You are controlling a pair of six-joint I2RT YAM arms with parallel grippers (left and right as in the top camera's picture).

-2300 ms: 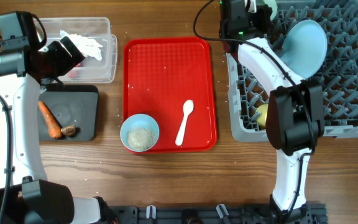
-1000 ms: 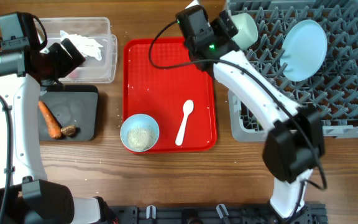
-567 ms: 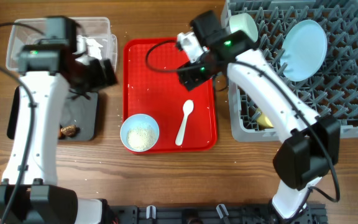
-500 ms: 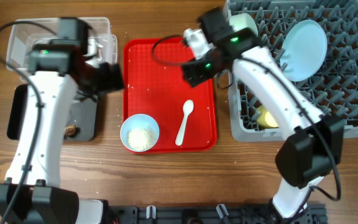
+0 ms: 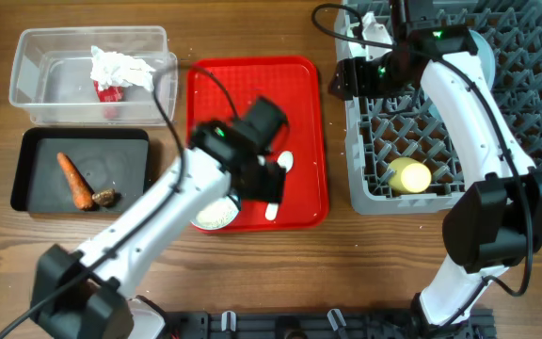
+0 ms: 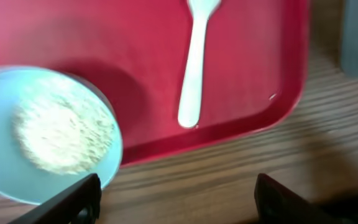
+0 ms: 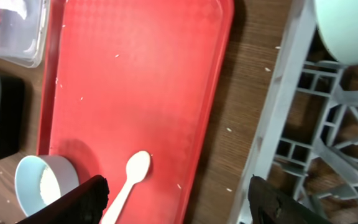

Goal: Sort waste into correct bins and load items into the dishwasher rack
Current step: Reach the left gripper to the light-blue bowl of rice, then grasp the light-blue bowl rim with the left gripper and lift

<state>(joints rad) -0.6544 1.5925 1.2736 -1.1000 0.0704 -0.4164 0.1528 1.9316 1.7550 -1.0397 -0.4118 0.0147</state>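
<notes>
My left gripper (image 5: 273, 179) hangs open over the front of the red tray, empty. In its wrist view the white spoon (image 6: 194, 68) lies just ahead and the light blue bowl (image 6: 48, 134) with rice sits to the left. The right gripper (image 5: 339, 80) is open and empty at the left edge of the dishwasher rack (image 5: 534, 141), next to the pale green bowl (image 7: 347, 28). A yellow cup (image 5: 410, 175) sits in the rack. The clear tub (image 5: 45, 85) holds tissue (image 5: 119, 66) and a wrapper (image 5: 108, 91). On the black tray (image 5: 36, 169) lie the carrot (image 5: 73, 179) and scrap (image 5: 104, 197).
The red serving tray (image 5: 252, 94) lies between the bins and the rack, with scattered rice grains on it. A strip of bare wood (image 7: 253, 93) separates the tray from the rack wall. My left arm crosses the table from the front left.
The left arm swung from the bins across to the tray's front, over the spoon and bowl. The right arm pulled back from the tray to the rack's left edge.
</notes>
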